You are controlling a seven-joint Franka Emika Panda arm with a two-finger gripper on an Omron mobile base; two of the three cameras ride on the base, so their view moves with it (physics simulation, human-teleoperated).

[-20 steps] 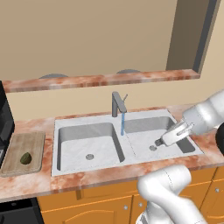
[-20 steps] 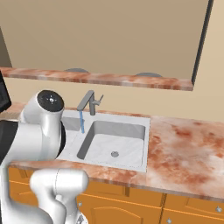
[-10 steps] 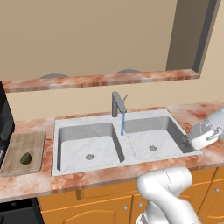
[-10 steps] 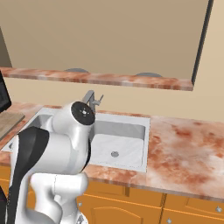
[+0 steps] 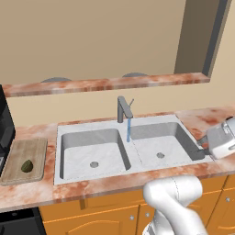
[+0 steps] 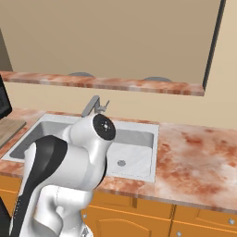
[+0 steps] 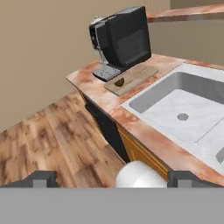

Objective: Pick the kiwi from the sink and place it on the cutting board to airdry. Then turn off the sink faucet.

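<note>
**Kiwi on the board, water running**

Left base view: the kiwi (image 5: 27, 165) lies on the cutting board (image 5: 24, 160), left of the sink (image 5: 128, 146); the sink faucet (image 5: 123, 108) pours water.

Hand view: the gripper (image 7: 112, 178), jaws spread wide and empty, faces a coffee machine (image 7: 121, 40) beside the board.

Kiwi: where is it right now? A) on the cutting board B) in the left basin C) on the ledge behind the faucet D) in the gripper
A: the kiwi lies on the cutting board left of the sink, and the hand view shows it there too, beside the coffee machine.
</note>
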